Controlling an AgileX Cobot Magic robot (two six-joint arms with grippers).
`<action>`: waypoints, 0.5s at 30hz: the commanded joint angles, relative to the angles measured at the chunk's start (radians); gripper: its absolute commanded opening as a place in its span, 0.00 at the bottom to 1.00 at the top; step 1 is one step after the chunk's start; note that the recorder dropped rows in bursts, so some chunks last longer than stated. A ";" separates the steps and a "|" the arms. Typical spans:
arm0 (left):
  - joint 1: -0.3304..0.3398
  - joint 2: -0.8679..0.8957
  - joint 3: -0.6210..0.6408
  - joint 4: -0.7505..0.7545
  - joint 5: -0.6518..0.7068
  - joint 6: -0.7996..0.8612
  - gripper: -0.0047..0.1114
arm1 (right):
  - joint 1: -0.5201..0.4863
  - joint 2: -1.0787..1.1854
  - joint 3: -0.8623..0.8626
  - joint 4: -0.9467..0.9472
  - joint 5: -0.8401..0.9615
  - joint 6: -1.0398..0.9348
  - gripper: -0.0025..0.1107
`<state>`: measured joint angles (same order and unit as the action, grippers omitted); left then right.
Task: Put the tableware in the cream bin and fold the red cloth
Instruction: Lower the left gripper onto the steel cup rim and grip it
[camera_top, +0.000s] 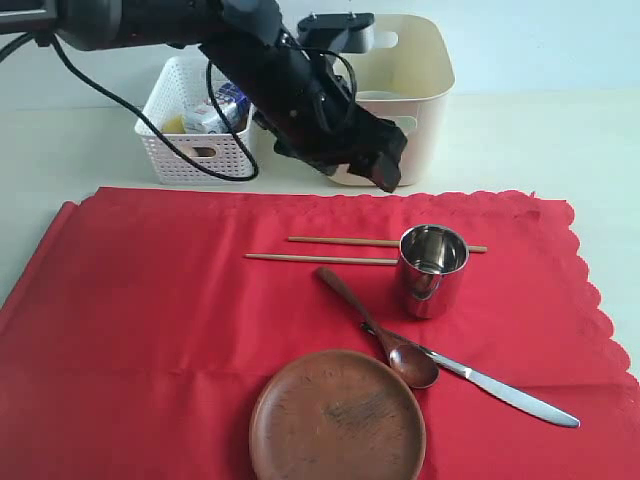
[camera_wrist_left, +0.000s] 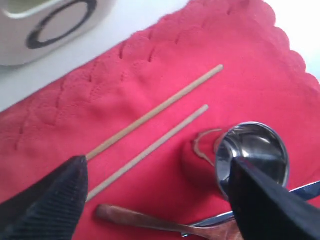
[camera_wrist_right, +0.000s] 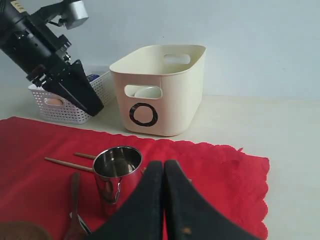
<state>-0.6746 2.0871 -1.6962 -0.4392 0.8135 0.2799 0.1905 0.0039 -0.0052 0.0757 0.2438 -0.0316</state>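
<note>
Steel cup (camera_top: 433, 270) stands upright on the red cloth (camera_top: 150, 300) beside the chopsticks (camera_top: 320, 259), and the left fingers (camera_wrist_left: 50, 200), spread wide and empty near the cream bin (camera_top: 430, 60), ought to straddle the cup's wall squarely before closing, while the right fingers (camera_wrist_right: 150, 200) rest pinched together, empty.

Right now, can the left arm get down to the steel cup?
Probably yes: the left pincer is open over the red cloth near the steel cup, with nothing between them.

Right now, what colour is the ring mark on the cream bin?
Black, on the cream bin; the mark shows best in the right wrist view.
</note>
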 joint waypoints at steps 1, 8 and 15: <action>-0.048 0.020 -0.005 -0.015 0.000 0.008 0.68 | 0.002 -0.004 0.005 0.001 -0.008 -0.001 0.02; -0.093 0.080 -0.005 -0.016 -0.024 0.033 0.68 | 0.002 -0.004 0.005 0.001 -0.008 -0.001 0.02; -0.107 0.127 -0.005 -0.015 -0.084 0.039 0.68 | 0.002 -0.004 0.005 0.001 -0.008 -0.001 0.02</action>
<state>-0.7779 2.2030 -1.6962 -0.4495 0.7631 0.3101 0.1905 0.0039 -0.0052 0.0757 0.2438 -0.0316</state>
